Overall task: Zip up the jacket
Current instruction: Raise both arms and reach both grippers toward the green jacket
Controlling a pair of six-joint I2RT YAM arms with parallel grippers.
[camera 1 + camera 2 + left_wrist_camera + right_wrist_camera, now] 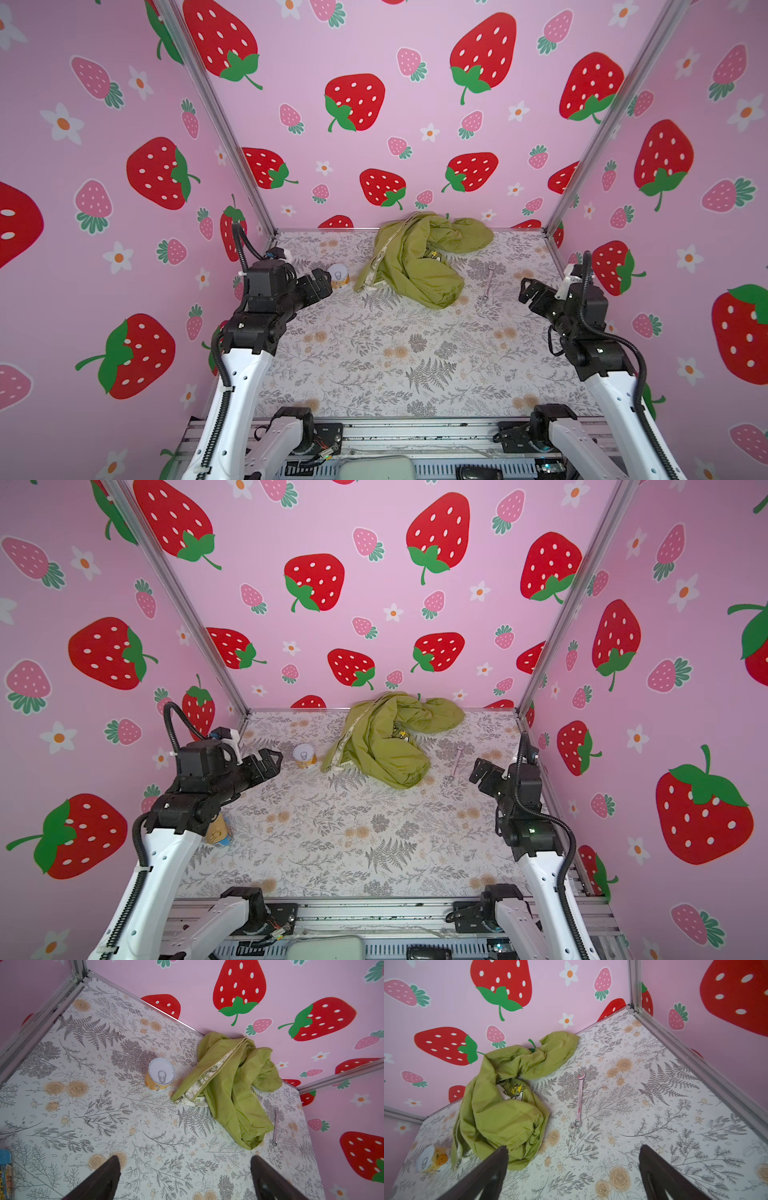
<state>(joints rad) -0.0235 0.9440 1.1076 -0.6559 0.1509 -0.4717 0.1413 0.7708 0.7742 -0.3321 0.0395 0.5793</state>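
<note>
Jacket (415, 266): crumpled in a heap at the middle of the worktop's (374, 353) far edge, its top bunched against the back wall.
Zipper (209, 1072): runs along the heap's left flank, cream lining showing beside it, so it looks undone.
Left claw (320, 282): jaws spread wide and empty, above the left edge; a can (340, 276) stands between it and the jacket.
Right claw (525, 289): spread and empty by the right edge, well apart from the jacket, a wrench (487, 284) lying between.
Why: both claws appear poised to begin; the bunched cloth likely needs straightening first.
</note>
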